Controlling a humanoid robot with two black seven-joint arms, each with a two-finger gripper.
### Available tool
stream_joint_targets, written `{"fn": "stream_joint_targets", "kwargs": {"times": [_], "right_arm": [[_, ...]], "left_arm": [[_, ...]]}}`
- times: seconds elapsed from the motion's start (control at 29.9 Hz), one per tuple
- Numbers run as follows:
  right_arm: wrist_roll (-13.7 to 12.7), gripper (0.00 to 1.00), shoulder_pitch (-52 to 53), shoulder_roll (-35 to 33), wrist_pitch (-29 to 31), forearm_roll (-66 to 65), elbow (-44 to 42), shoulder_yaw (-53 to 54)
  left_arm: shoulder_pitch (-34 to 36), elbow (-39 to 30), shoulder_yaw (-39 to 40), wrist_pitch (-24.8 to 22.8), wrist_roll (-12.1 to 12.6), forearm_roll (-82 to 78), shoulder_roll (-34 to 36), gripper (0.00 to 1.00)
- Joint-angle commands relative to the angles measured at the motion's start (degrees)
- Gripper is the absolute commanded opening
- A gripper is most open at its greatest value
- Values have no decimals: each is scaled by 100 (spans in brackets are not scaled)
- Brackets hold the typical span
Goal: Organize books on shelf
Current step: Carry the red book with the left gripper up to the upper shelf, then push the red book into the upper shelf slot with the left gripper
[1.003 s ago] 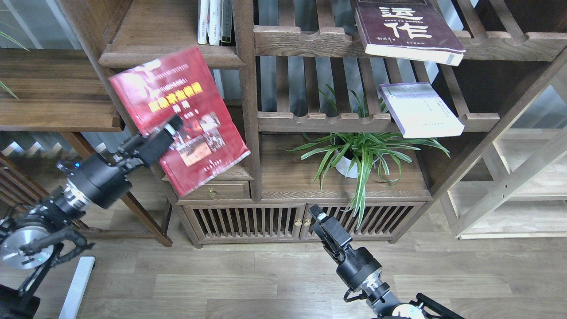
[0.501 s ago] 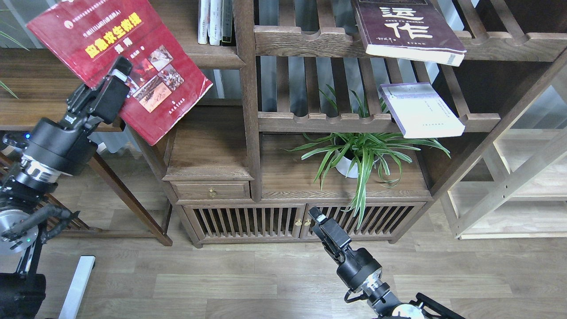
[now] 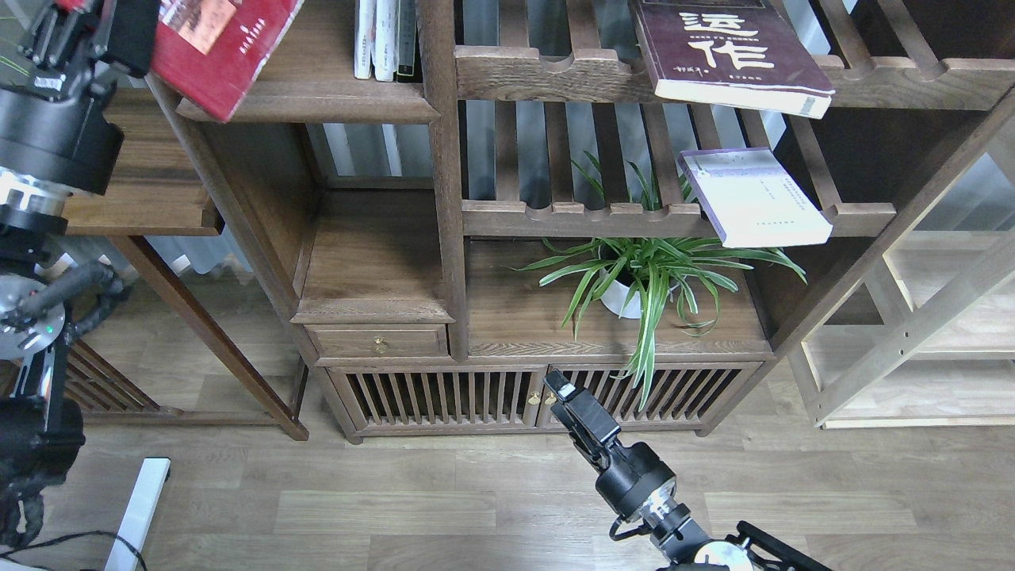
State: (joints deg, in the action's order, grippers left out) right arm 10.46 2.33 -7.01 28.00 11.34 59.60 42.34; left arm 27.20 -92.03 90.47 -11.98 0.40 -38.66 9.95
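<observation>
My left gripper [image 3: 131, 28] is at the top left edge, shut on the red book [image 3: 218, 55], which hangs tilted over the left end of the dark-brown shelf [image 3: 317, 105]; most of the book is cut off by the view's top. The maroon book [image 3: 725, 51] with white characters lies on the upper slatted rack at right. The pale white-lavender book [image 3: 753, 198] lies on the lower slatted rack. My right gripper [image 3: 561, 390] is low, in front of the cabinet doors, holding nothing; its dark fingers cannot be told apart.
Thin white-spined volumes [image 3: 384, 40] stand at the shelf's right end against an upright post [image 3: 444, 198]. A potted spider plant [image 3: 642, 277] sits on the cabinet top. A side table [image 3: 143, 198] stands at left, a pale wooden frame [image 3: 912, 333] at right.
My left arm has lifted the red book from in front of the lower compartment up and to the left, to the level of the shelf. The right arm has barely moved.
</observation>
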Motion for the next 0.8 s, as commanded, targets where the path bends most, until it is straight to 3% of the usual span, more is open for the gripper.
{"fn": "stream_joint_targets", "kwargs": {"times": [0.0, 0.3, 0.47, 0.6, 0.77], "right_arm": [[0, 99, 13, 7, 0, 8, -37, -15], [0, 99, -48, -90, 0, 17, -37, -15], [0, 99, -48, -90, 0, 8, -28, -32], [-9, 99, -40, -99, 0, 8, -2, -32], [-9, 99, -31, -116, 0, 8, 16, -32]], "left_arm": [[66, 10, -3, 274, -5, -396, 33, 0], [320, 107, -293, 512, 56, -1696, 305, 0], [646, 221, -434, 731, 442, -1970, 419, 0], [883, 397, -749, 1257, 540, -2093, 499, 0], [1463, 870, -1408, 2190, 479, -2102, 552, 0]]}}
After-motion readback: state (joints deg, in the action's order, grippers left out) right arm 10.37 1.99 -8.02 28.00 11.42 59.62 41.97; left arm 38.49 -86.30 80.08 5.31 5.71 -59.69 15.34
